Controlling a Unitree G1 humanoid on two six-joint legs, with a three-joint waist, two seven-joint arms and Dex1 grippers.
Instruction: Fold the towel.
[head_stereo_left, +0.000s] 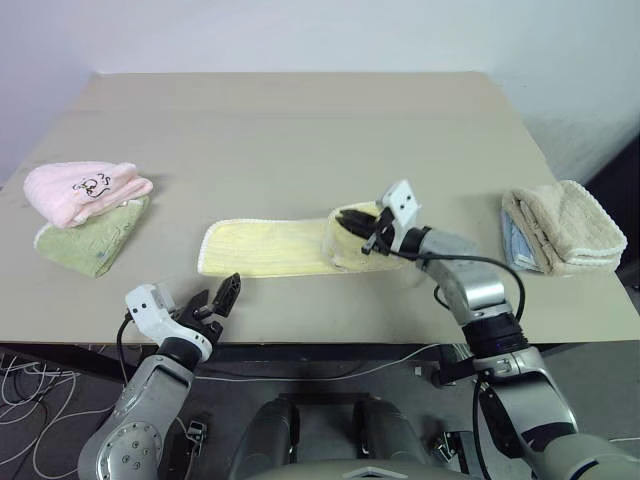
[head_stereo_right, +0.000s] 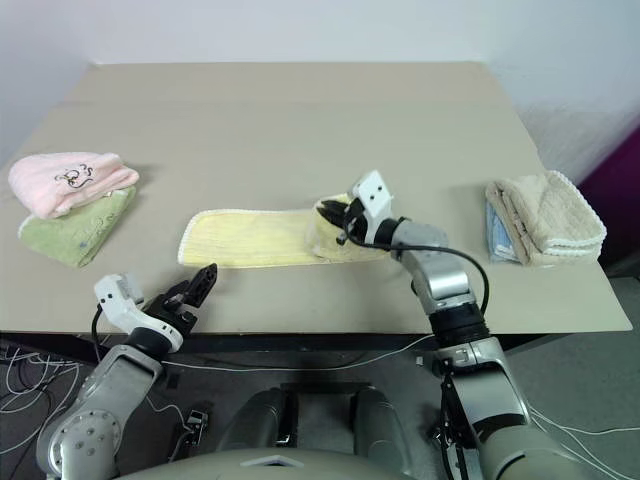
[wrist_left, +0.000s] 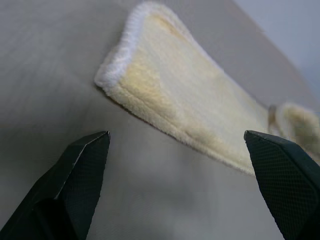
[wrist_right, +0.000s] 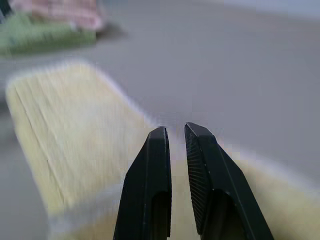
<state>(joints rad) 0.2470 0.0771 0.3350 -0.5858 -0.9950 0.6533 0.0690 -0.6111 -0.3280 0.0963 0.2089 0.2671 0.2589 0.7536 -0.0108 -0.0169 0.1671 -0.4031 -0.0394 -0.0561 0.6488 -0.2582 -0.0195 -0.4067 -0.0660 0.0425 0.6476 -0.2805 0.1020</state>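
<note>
Near the middle of the counter (head_stereo_left: 300, 130) lies the towel (head_stereo_left: 265, 248), a long pale yellow strip with a white piped edge, stretched flat from side to side. Its right end is lifted and doubled over onto the rest of the strip, forming a raised hump. At that hump sits the right claw (head_stereo_left: 352, 222), pointing leftward along the cloth with its two black fingers drawn almost together; in the right wrist view the fingers (wrist_right: 150, 170) stand nearly parallel with only a narrow slit between them, the yellow cloth directly beneath and ahead. Whether a fold of the cloth is actually pinched between them cannot be told.

The left claw (head_stereo_left: 213, 300) hovers at the near edge of the counter, just short of the towel's left end and apart from it. Its fingers (wrist_left: 80, 175) are spread wide, and the left wrist view looks between them at the rounded white-piped corner of the strip lying flat on the counter.

No containers stand on the counter. At the far left a pink towel (head_stereo_left: 85, 190) rests on top of a green cloth (head_stereo_left: 85, 245). At the far right edge lies a folded beige towel (head_stereo_left: 565, 228).
</note>
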